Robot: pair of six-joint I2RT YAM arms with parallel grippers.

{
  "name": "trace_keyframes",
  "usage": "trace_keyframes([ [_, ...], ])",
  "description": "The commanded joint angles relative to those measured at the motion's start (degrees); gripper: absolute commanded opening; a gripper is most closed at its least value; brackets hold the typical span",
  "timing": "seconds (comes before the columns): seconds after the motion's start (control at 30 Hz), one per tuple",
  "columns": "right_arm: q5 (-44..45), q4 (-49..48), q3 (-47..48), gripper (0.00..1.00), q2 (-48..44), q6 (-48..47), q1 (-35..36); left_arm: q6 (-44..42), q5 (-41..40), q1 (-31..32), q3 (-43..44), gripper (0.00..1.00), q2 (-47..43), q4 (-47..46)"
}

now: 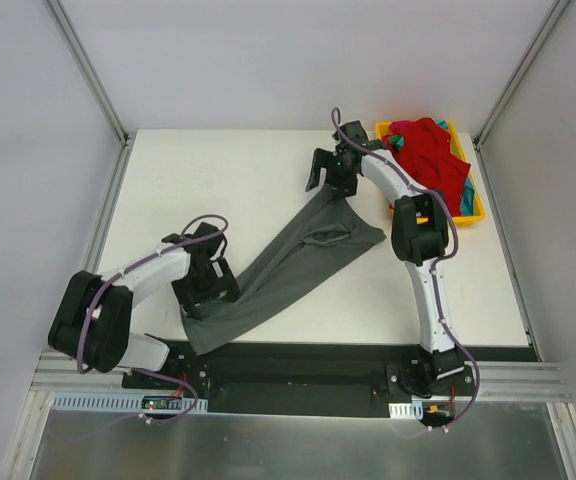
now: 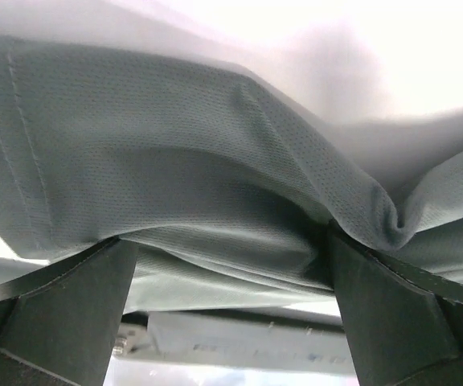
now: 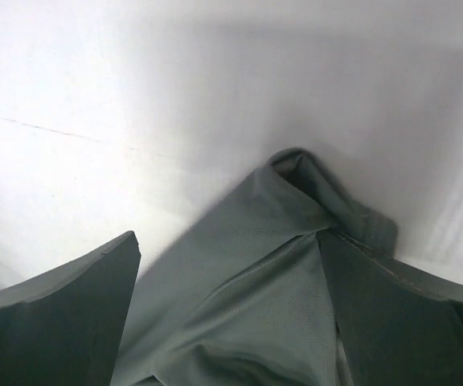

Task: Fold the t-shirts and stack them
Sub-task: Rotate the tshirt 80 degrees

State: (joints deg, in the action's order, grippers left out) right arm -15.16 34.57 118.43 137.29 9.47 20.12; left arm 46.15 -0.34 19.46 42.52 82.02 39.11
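The charcoal grey cloth t-shirt (image 1: pixel 288 265) lies drawn out into a long, creased band on the matte white surface (image 1: pixel 198 180). It runs from about 7 o'clock near the front edge up toward 1 o'clock, narrow at the low end and wider, with a soft crease, at the high end. Up close its fabric is a fine dotted mesh knit, with a double row of stitching along one hem.

At the 7 o'clock end the left fingers (image 2: pixel 63 305), dark flat wedge-shaped pads, stand spread wide. A slack fold of the shirt sags between and over them. At the 1 o'clock end the right fingers (image 3: pixel 55 314) are spread just as wide, and a puckered peak of the shirt lies between them, resting against one of them.

A bright red cloth t-shirt (image 1: pixel 433 150) sits crumpled in a heap in the rectangular yellow plastic tray (image 1: pixel 473 215) at the surface's 2 o'clock corner. Bits of teal cloth (image 1: pixel 399 143) show at the heap's edges.
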Motion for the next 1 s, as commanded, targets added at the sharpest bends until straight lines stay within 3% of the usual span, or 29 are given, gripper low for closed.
trace_keyframes([
  [0.0,-3.30,10.62,14.27,0.96,4.47,-4.73,0.09,4.47,0.80,3.39,-2.54,0.99,-9.04,12.63],
  [0.1,-3.30,8.85,17.18,0.96,1.15,-4.82,0.10,4.74,-6.40,3.39,3.25,0.99,-16.78,17.39],
  [0.2,1.16,8.94,13.60,0.96,-5.79,-6.65,1.32,3.77,-11.69,3.39,7.48,0.99,-21.80,18.37],
  [0.37,10.40,9.56,-8.17,0.96,-22.04,-8.25,7.11,1.49,-10.22,3.48,10.12,0.99,-23.48,18.28],
  [0.53,13.23,4.39,-27.17,0.96,-31.37,-0.53,13.71,-0.01,-5.82,3.83,7.85,0.99,-23.74,17.75],
  [0.77,10.42,-2.74,-39.14,0.96,-32.27,8.10,16.44,0.26,-0.64,3.83,1.17,0.99,-26.83,10.91],
  [0.97,9.98,-2.14,-38.46,0.96,-26.83,7.84,14.17,-0.36,4.38,3.92,-4.46,0.99,-20.16,2.73],
])
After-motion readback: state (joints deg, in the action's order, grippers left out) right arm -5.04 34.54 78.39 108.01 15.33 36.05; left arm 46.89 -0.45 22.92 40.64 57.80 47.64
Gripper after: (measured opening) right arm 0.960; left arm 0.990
